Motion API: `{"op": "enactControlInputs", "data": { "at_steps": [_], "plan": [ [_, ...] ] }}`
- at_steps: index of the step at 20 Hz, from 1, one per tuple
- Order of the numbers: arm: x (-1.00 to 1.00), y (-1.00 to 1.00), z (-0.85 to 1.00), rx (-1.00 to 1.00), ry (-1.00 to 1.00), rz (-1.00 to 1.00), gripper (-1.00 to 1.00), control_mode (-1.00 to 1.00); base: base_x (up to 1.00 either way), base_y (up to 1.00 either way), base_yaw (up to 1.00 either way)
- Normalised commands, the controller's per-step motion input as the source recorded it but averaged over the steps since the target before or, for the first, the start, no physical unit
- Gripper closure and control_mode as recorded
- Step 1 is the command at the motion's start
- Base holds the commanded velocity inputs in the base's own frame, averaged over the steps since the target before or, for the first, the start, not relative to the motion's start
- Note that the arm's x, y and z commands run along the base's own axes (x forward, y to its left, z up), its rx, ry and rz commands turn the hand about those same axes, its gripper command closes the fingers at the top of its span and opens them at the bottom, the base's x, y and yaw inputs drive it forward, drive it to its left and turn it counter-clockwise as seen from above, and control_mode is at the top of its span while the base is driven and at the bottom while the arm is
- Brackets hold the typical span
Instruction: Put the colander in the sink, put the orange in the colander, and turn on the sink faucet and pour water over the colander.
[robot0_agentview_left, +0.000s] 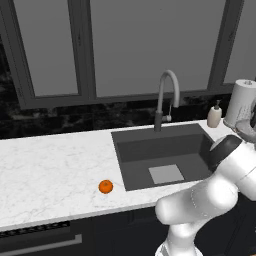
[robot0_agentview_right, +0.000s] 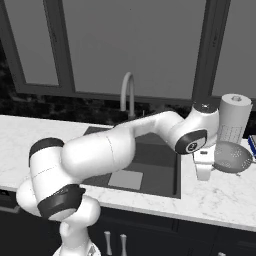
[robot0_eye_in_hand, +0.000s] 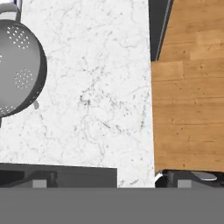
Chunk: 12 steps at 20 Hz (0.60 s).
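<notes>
First step, as I judge it: the jaws, spread wide and holding nothing, hover above the marble desk (robot0_agentview_right: 220, 192) beside the colander (robot0_agentview_right: 232, 157), which rests right of the sink (robot0_agentview_left: 160, 150). Next they must shift over its rim.

In the hand view we see the colander (robot0_eye_in_hand: 19, 70) cut off by the left edge. From the left base, the arm covers the sink's (robot0_agentview_left: 160, 150) right side. We can tell that the hand's (robot0_agentview_right: 204, 172) jaws stand wide open.
</notes>
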Motion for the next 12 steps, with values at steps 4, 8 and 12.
{"op": "enactControlInputs", "data": {
  "at_steps": [4,8,12],
  "plan": [
    [0.11,-0.29,-0.16,0.08,0.0,0.0,-1.0,-1.0,0.0,0.0,0.0],
    [0.37,-0.16,-0.19,0.03,0.0,0.0,-1.0,-1.0,0.0,0.0,0.0],
    [0.51,0.0,-0.25,0.0,0.0,0.0,-1.0,-1.0,0.0,0.0,0.0]
  ]
}}
